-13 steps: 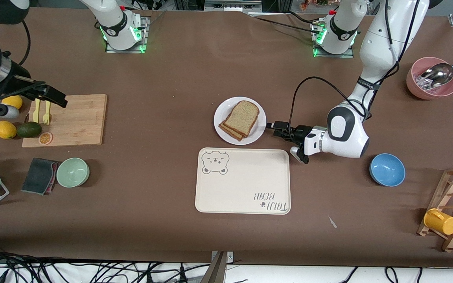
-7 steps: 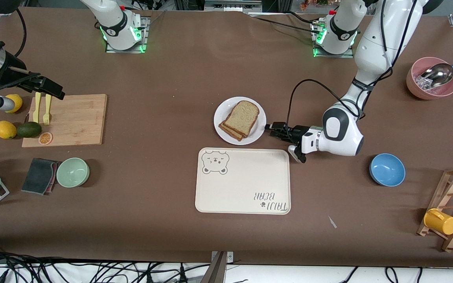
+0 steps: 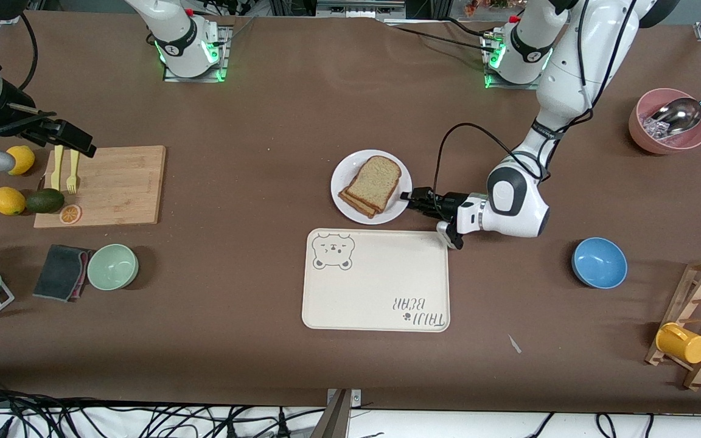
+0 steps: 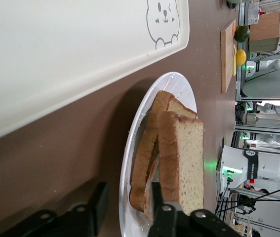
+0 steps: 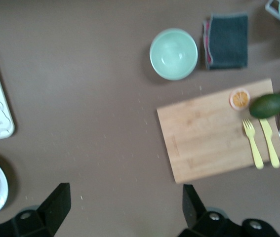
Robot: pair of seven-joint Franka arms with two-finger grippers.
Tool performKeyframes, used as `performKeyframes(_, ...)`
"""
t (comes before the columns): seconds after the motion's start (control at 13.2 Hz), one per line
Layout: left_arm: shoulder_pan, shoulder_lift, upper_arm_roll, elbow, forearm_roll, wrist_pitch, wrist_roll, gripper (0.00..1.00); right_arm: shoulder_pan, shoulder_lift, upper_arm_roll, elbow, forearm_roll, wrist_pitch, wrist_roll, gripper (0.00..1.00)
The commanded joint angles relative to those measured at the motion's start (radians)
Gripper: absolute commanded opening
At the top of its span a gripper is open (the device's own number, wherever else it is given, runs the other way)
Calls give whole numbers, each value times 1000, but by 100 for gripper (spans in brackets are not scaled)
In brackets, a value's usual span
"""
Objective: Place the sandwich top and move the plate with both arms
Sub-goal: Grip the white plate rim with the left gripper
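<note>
Left gripper (image 3: pixel 409 198) straddles the plate (image 3: pixel 347 208) rim, fingers part-spread, not yet pinching. Sandwich top (image 3: pixel 376 179) already sits on the stack. Right gripper (image 3: pixel 76 141) hangs wide over the cutting board (image 3: pixel 120 188). Clamp the rim squarely, clear of bread.

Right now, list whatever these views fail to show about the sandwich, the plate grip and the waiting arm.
- Sandwich filling: the sandwich top covers it in the front view.
- Left gripper at the plate rim: its fingertips show on either side of it in the left wrist view, but contact is unclear.
- Right gripper, waiting above the cutting board: open, arm cut off by the front view's edge.
</note>
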Motion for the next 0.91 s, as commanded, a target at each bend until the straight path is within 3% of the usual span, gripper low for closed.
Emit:
performKeyframes(0.0, -5, -4, 1, -21, -37, 9, 45, 22, -11, 25, 17, -1, 13, 71, -10, 100)
performKeyframes(0.38, -38, -3, 3, -34, -34, 50, 41, 20, -12, 36, 16, 37, 19, 60, -47, 100)
performKeyframes(0.68, -40, -3, 3, -34, -31, 52, 41, 0, -5, 36, 23, 37, 18, 46, -48, 100)
performKeyframes(0.83, -40, -4, 3, -34, -31, 52, 40, 0, 0, 38, 25, 37, 19, 46, -48, 100)
